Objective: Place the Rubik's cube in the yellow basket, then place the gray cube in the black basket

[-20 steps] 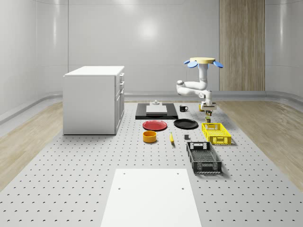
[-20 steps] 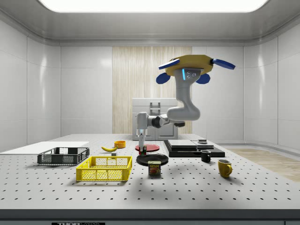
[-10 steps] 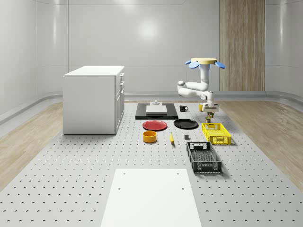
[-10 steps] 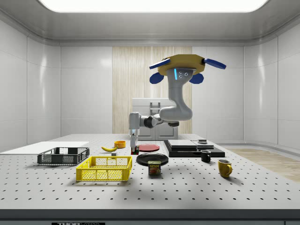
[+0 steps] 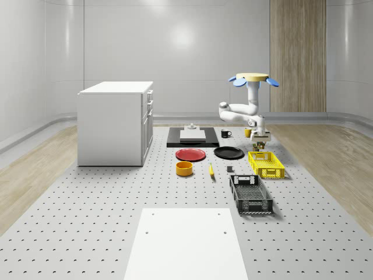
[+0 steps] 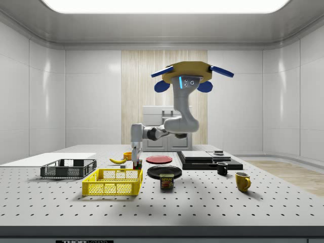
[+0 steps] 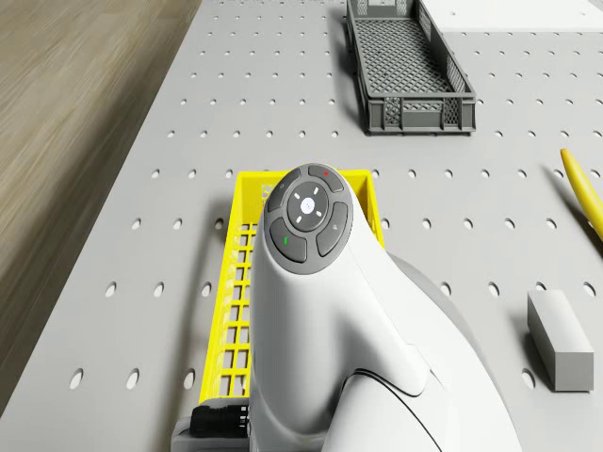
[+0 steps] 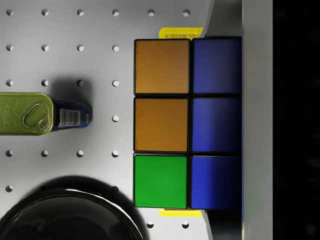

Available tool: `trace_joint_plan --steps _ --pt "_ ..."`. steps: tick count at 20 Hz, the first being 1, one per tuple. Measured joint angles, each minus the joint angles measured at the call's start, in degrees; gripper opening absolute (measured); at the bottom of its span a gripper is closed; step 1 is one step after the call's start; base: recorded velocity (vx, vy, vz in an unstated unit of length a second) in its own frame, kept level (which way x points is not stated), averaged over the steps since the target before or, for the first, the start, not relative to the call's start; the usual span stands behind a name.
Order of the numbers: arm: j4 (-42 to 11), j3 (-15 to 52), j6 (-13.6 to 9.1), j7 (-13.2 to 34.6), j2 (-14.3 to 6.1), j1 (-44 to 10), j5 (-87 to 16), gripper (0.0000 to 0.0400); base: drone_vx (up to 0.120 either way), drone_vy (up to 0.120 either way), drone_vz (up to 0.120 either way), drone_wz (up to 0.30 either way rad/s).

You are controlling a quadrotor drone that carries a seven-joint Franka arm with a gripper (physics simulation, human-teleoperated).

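The drone and pincer have moved toward the yellow basket.

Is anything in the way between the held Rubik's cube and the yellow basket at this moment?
Nothing visible blocks it. The pincer holds the Rubik's cube just above the yellow basket, near its end by the black plate. The drone hovers above the table. The spam can stands on the table beside the basket, outside it.
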Motion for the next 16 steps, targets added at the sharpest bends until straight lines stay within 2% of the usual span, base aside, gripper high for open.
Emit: trace_joint_plan --steps 4,10,13,16 --pt "0.01 0.02 0.15 0.03 -0.16 -0.04 0.07 0.0288 0.120 0.000 -0.070 0.000" --pt "0.02 0.04 0.35 0.07 -0.38 -0.10 0.16 0.0288 0.120 0.000 -0.113 0.000" --pt "0.02 0.05 0.45 0.09 -0.48 -0.12 0.20 0.0288 0.120 0.000 0.000 0.000" --pt "0.13 -0.42 0.73 0.11 -0.59 -0.20 -0.21 0.0288 0.000 0.000 0.000 0.000"
